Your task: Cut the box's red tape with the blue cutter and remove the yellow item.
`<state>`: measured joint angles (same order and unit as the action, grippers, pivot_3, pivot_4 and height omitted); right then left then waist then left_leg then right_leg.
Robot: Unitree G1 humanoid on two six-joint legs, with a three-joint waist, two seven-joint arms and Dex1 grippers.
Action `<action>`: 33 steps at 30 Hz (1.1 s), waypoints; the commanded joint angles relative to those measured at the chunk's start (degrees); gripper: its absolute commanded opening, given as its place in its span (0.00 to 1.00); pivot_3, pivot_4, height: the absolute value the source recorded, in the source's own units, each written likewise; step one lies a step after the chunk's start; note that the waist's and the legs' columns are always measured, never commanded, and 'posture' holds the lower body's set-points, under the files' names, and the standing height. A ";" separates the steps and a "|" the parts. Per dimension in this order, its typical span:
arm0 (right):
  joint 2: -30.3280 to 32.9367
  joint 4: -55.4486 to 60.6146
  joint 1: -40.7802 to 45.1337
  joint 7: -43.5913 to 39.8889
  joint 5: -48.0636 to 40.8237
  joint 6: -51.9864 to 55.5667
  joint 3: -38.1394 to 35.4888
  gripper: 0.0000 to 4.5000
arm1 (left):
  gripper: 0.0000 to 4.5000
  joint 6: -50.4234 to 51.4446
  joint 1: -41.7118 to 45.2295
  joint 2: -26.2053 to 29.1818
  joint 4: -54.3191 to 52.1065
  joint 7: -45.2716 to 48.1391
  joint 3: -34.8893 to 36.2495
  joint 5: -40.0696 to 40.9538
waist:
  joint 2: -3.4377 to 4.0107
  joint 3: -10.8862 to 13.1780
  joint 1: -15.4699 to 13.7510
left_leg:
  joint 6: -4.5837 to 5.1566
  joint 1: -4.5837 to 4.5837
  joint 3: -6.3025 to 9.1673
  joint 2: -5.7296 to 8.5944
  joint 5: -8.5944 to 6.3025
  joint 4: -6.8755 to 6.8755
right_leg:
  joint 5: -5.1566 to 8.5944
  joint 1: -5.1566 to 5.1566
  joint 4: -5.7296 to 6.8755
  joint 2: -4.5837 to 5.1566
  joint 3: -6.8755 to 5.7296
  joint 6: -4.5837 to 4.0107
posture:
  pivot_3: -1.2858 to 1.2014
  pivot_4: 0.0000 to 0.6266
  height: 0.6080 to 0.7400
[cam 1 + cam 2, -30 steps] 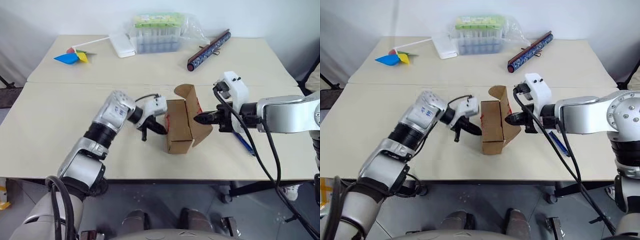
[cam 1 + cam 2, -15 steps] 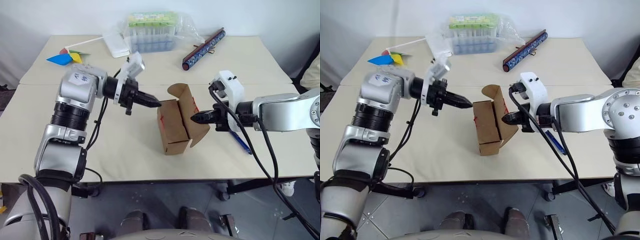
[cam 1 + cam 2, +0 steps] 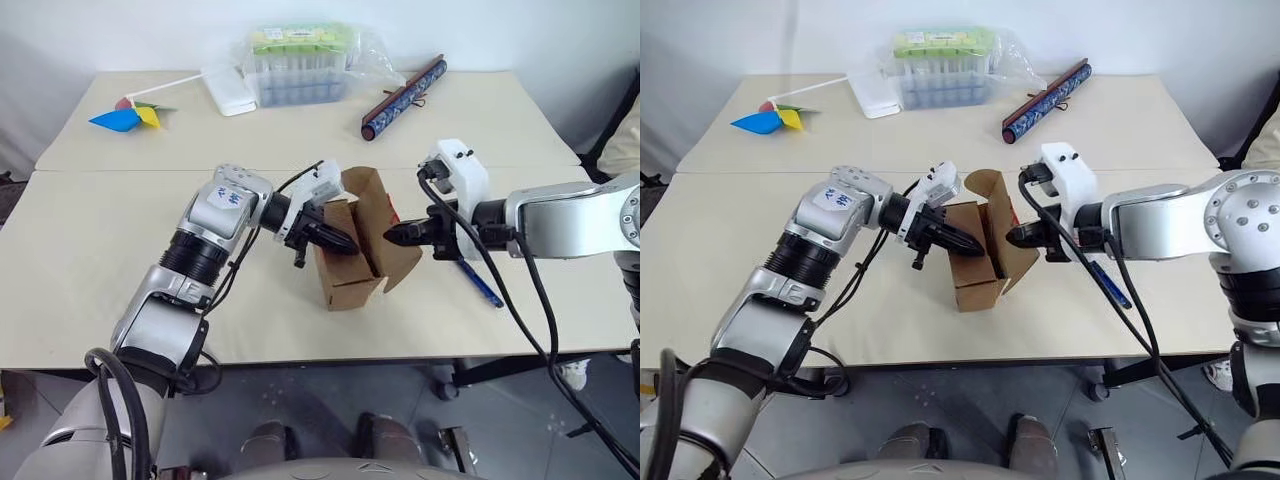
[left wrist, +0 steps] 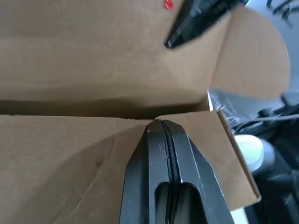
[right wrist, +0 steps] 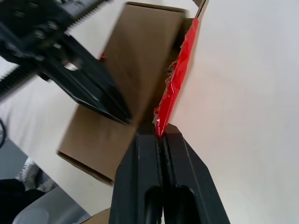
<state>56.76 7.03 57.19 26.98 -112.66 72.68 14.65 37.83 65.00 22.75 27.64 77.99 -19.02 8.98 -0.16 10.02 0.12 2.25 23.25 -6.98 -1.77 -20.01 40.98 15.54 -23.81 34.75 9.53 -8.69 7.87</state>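
Observation:
The brown cardboard box stands at the table's middle with its top flaps spread. My left gripper is shut with nothing in it, its tips against the edge of the left flap at the opening. From the right, my right gripper is shut on the upright right flap, where the torn red tape runs along the edge. The blue cutter lies on the table under my right arm. The yellow item is hidden.
At the back stand a clear case of tubes in a plastic bag, a white flat box, a pinwheel and a long dark roll. The table's front edge runs close in front of the box.
My left gripper, raised to the left of the box half a second ago, has come back right and down onto the box's left flap. The right gripper has kept its hold.

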 commanded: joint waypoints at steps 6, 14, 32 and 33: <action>3.85 1.41 -1.58 -0.71 -0.34 0.43 -1.01 0.00 | 0.00 -4.99 0.28 4.72 4.26 -1.87 -2.40 -5.10 | 0.00 0.00 -0.02 | 0.00 -0.03 -0.03 -0.01 0.00 0.04 | 0.00 0.01 0.00 0.00 0.06 -0.01 | 0.52 0.24 1.00; 7.03 0.93 -3.05 -0.95 -0.34 0.59 -1.77 0.00 | 0.00 -5.08 0.68 7.63 4.70 -2.21 -1.81 -5.57 | 0.00 0.00 -0.08 | 0.00 -0.03 -0.05 -0.05 0.00 0.07 | 0.00 0.01 0.00 0.01 0.11 -0.02 | 0.52 0.24 1.00; 11.97 1.15 -11.76 -2.64 0.38 -0.15 -2.86 0.00 | 0.00 0.63 -5.14 8.69 -2.44 -3.97 -0.97 -4.57 | -0.11 0.07 -1.69 | 0.11 0.09 0.01 -0.02 -0.04 0.17 | 0.00 0.07 -0.14 0.08 0.10 -0.01 | 0.52 0.24 1.00; 11.83 1.02 -11.97 -2.82 0.92 0.06 -2.82 0.00 | 0.00 0.65 -5.26 8.52 -2.42 -4.09 -0.95 -4.64 | -0.13 0.08 -1.60 | 0.11 0.14 0.01 -0.01 -0.04 0.17 | 0.00 0.03 -0.15 0.07 0.09 0.00 | 0.52 0.24 1.00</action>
<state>67.79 7.01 45.14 24.81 -111.76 72.57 13.23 38.66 58.52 31.30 26.00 74.31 -20.87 4.27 -0.28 10.10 -1.49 2.36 23.42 -6.99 -1.77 -20.05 41.14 15.54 -23.83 34.61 9.60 -8.62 7.87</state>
